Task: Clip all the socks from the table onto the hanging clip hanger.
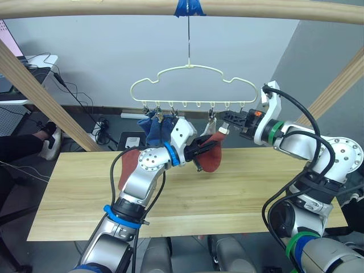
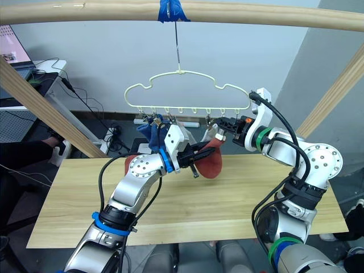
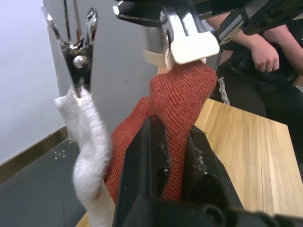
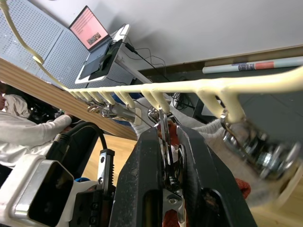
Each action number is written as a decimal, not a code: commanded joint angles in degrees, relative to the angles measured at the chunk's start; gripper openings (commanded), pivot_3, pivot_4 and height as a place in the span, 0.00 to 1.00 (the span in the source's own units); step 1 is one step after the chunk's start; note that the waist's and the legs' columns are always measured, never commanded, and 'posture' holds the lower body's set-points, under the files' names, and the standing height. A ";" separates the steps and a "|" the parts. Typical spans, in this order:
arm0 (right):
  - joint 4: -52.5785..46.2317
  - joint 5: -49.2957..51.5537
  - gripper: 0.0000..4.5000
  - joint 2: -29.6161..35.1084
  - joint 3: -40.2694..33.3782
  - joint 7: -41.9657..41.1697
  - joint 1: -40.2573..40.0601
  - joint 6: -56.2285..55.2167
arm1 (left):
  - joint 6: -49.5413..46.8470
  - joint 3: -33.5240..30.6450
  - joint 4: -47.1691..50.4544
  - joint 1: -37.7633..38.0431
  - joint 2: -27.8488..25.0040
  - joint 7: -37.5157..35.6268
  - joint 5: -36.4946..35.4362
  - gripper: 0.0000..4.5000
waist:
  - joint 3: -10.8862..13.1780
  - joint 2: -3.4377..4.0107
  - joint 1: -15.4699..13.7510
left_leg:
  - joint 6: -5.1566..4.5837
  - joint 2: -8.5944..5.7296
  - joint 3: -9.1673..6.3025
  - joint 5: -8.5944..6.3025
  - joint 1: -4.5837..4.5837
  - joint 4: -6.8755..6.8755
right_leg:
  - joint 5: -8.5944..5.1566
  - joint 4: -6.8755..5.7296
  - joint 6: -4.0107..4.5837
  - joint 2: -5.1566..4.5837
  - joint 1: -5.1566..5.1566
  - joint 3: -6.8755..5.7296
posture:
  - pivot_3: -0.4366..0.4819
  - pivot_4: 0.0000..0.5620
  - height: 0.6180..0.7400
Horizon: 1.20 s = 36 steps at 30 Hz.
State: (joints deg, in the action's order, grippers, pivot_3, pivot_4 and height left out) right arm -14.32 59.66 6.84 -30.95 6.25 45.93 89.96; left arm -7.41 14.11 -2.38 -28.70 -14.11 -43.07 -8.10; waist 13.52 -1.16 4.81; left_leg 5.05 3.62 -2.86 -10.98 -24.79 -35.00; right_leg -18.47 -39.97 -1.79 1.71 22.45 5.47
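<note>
Both arms silver-grey metal w/ round joint housings, black cables looped alongside. Left arm (image 1: 149, 170): blue bands at wrist & elbow, white wrist block. Right arm (image 1: 307, 145): green bands, white wrist block, small orange spot. Fingers black.

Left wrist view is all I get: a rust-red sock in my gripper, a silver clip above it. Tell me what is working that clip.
Observer: The right gripper is closed on that clip of the clip hanger.
Operator: Report what hangs at the hanger's other end.
Observer: Blue socks hang from clips toward the robot's left.
Operator: Say what lies on the table.
Observer: A second rust-red sock lies on the table, on the robot's left.
</note>
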 commanded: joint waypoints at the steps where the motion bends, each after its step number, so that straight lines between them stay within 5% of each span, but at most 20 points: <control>1: -1.35 -0.13 0.05 0.74 0.59 -0.51 -0.22 -1.37 | 1.02 -1.03 4.01 0.01 0.49 -0.62 -2.06 0.11 | 0.00 0.00 -0.01 | 0.00 0.00 0.00 0.00 0.00 0.00 | 0.00 0.00 0.00 0.00 0.00 0.00 | 0.40 0.36 1.00; 24: -1.07 1.75 0.05 -1.23 0.39 1.46 0.17 -1.40 | 2.85 -1.13 3.34 -0.20 1.01 0.47 -1.56 0.11 | 0.00 0.00 -0.02 | 0.00 0.01 0.00 0.00 0.00 0.00 | 0.00 -0.01 0.00 0.00 0.00 0.01 | 0.41 0.33 1.00; 32: -1.58 1.94 0.67 0.20 0.09 0.90 -0.16 -1.53 | 2.60 -1.12 4.98 0.96 1.10 -1.33 -2.91 0.11 | 0.00 0.00 -0.03 | 0.00 0.00 0.00 0.00 0.00 0.00 | 0.00 -0.01 0.00 0.00 0.00 0.01 | 0.42 0.32 1.00; 36: -3.97 3.88 0.99 3.38 -2.87 1.00 -2.00 0.08 | -0.77 -1.55 5.13 1.38 1.71 -1.49 -4.92 0.31 | -0.02 0.00 -0.19 | 0.01 -0.01 0.01 0.00 -0.01 -0.01 | 0.00 -0.01 0.00 0.00 0.00 0.01 | 0.40 0.32 1.00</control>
State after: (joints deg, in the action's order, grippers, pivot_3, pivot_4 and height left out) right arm -14.91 61.10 8.96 -31.67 7.73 44.70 89.31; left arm -7.35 13.09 0.21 -27.58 -12.96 -44.45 -11.42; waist 13.50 -1.16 4.62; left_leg 5.05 3.62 -2.86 -10.98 -24.80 -35.01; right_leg -18.47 -39.97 -1.79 1.70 22.45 5.47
